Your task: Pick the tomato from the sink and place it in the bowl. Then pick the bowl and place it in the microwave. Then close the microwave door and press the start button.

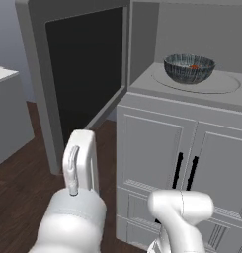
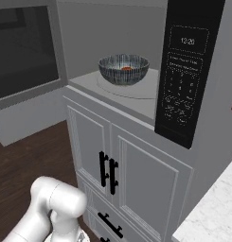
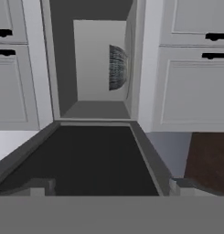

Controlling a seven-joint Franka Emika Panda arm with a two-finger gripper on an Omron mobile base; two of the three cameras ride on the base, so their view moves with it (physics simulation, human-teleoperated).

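The microwave (image 1: 191, 29) stands with its microwave door (image 1: 85, 74) swung wide to the left, dark glass facing inward. On the turntable (image 1: 204, 88) sits the streaked bowl (image 1: 189, 68), upright, with the small red tomato (image 1: 194, 66) inside it. From the right, the bowl (image 2: 123, 69) and tomato (image 2: 126, 68) show beside the black control panel (image 2: 186, 71). My gripper (image 3: 111, 187) is open and holds nothing; it hovers by the inner face of the door (image 3: 99, 155), near its free edge, and looks along it toward the bowl (image 3: 117, 67). The sink is out of view.
White cabinet doors with black handles (image 1: 184, 170) sit below the microwave. Dark wood floor (image 1: 19, 188) spreads to the left of the arm. A pale counter corner (image 1: 4, 74) stands at far left, and a marble counter (image 2: 212, 212) at lower right.
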